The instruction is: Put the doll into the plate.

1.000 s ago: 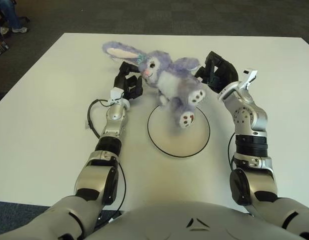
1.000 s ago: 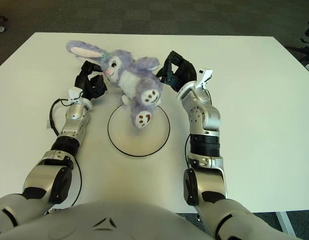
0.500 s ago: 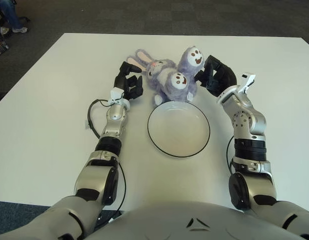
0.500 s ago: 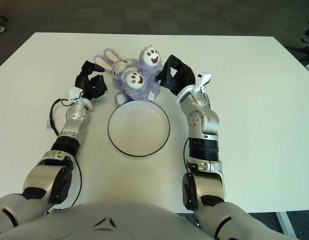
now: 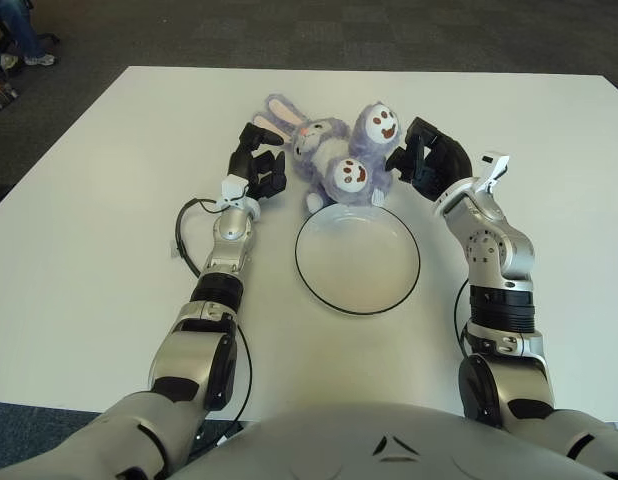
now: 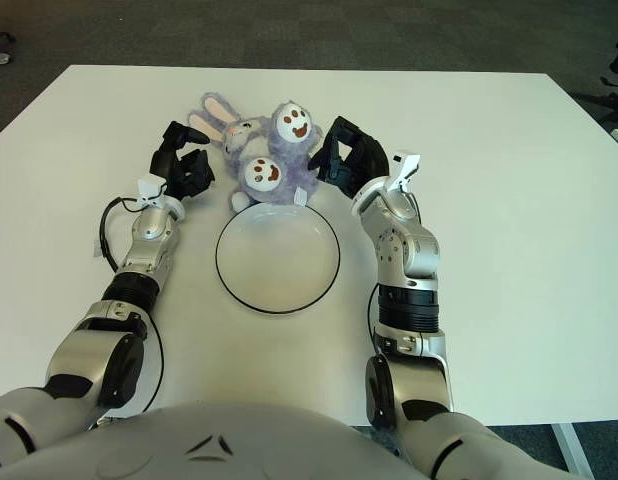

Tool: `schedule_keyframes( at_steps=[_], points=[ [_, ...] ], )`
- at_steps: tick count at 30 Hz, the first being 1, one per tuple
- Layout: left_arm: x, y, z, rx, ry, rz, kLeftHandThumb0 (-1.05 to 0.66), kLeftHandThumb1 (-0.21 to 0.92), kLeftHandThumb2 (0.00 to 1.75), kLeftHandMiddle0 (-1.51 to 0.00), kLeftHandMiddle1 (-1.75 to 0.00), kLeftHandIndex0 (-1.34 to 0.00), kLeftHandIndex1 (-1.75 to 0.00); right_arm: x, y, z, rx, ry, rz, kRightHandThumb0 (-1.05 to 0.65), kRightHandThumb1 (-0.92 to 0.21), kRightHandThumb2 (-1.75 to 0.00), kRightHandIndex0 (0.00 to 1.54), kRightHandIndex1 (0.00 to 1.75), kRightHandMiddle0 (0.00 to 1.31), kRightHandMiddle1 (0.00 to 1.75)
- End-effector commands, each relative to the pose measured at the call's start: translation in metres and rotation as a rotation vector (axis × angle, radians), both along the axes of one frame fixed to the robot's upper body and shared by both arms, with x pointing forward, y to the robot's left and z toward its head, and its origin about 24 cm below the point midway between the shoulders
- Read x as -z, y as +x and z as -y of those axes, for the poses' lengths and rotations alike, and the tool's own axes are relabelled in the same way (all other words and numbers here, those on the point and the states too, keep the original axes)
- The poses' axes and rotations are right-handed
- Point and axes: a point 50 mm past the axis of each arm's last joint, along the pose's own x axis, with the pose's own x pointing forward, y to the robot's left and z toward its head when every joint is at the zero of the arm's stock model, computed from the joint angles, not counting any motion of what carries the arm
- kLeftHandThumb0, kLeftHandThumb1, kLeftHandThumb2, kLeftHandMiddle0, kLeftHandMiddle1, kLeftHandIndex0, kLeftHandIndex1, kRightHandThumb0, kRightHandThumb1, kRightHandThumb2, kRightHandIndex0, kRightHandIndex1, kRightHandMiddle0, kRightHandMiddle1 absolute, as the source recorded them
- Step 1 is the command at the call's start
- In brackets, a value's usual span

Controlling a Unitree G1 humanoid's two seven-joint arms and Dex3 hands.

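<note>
on white table (image 5: 109, 200), doll (image 5: 334, 160) lies between both robot hands

Both head-mounted eyes look down toward twelve o'clock from just above the chest, sharing the whole white table (image 5: 79, 200).

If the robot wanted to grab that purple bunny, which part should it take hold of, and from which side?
Probably the plump body, squeezed from both flanks. The bunny lies on its back just beyond the plate, feet up, with the left hand on one side and the right hand on the other. Ears and feet are floppy; the torso is the widest, firmest part.
</note>
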Motion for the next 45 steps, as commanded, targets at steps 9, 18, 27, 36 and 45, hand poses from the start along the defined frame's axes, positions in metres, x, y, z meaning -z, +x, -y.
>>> schedule_keyframes(
  at_steps=[9, 18, 27, 36, 45],
  points=[
    [0.029, -0.014, -0.002, -0.007, 0.002, -0.099, -0.38, 0.70, 0.82, -0.91, -1.75, -0.32, -1.75, 0.002, -0.005, 0.009, 0.025, -0.089, 0.002, 0.50, -0.23, -1.42, 0.67, 1.75, 0.82, 1.75],
    [0.029, -0.015, -0.002, -0.009, 0.000, -0.099, -0.38, 0.70, 0.82, -0.92, -1.75, -0.33, -1.75, -0.006, -0.006, 0.028, 0.018, -0.387, 0.095, 0.40, -0.19, -1.46, 0.71, 1.75, 0.70, 1.73],
    [0.029, -0.016, -0.002, -0.009, 0.003, -0.099, -0.38, 0.70, 0.83, -0.92, -1.75, -0.33, -1.75, -0.014, -0.004, 0.035, -0.032, -0.749, 0.281, 0.01, -0.17, -1.49, 0.63, 1.75, 0.58, 1.74],
    [0.028, -0.016, -0.002, -0.012, -0.006, -0.103, -0.38, 0.69, 0.84, -0.92, -1.75, -0.33, -1.75, -0.018, -0.004, 0.039, -0.087, -0.938, 0.400, 0.34, -0.21, -1.40, 0.68, 1.69, 0.17, 1.48],
    [0.028, -0.016, -0.002, -0.016, 0.002, -0.105, -0.38, 0.68, 0.85, -0.92, -1.75, -0.34, -1.75, -0.021, -0.006, 0.044, -0.157, -1.002, 0.381, 0.54, -0.12, -1.50, 0.79, 1.68, 0.01, 0.87]
  ],
)
